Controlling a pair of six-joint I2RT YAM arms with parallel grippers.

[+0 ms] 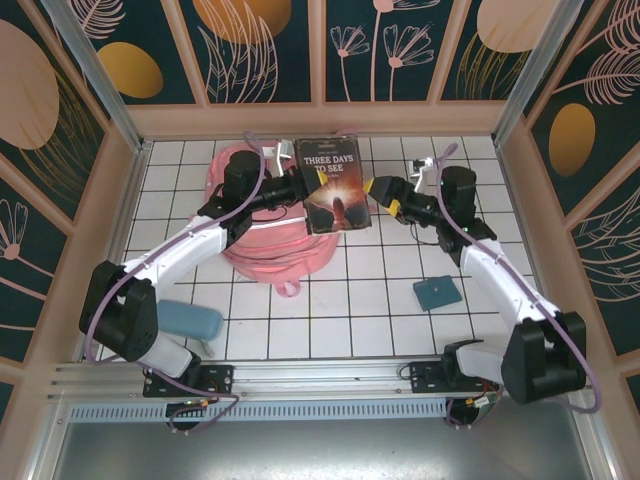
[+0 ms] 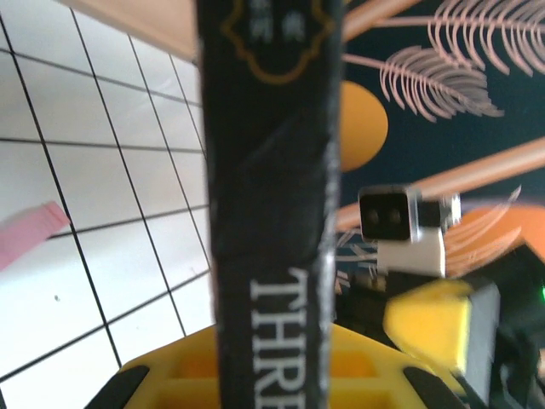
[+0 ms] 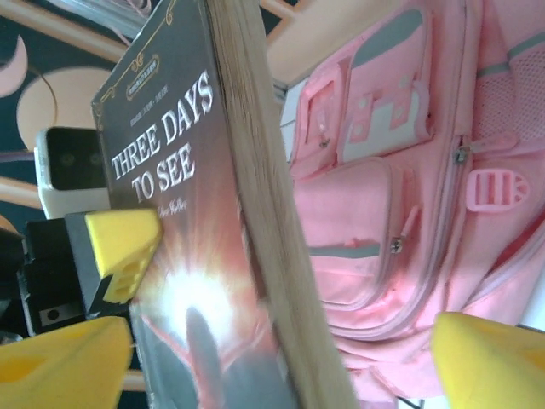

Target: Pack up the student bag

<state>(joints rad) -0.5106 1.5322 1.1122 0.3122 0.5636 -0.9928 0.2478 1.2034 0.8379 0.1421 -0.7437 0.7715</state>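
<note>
One pink student bag (image 1: 268,258), the biggest thing here, lies on the white tiled desk (image 1: 330,325), left of centre and toward the back wall. From above much of it is hidden: the left arm crosses its left side and a book covers its far right corner. The right wrist view shows its front pockets, grey stripes and a zip, but cuts it off at the right and bottom.

The book (image 1: 335,188), dark-covered and titled "Three Days to See", is held up off the desk between the two arms. The left pincer (image 1: 303,186) is clamped on its spine side. One yellow finger (image 3: 119,247) presses on the cover and the other is out of sight behind the book. The left wrist view gives mostly the blurred spine. The right pincer (image 1: 384,196) sits at the page edge, its fingers (image 3: 60,358) spread wide apart, with the pages standing unclamped between them.

A blue case (image 1: 192,318) lies at near left, partly under the left arm. A small flat teal item (image 1: 437,292), too small to identify, lies at near right.
</note>
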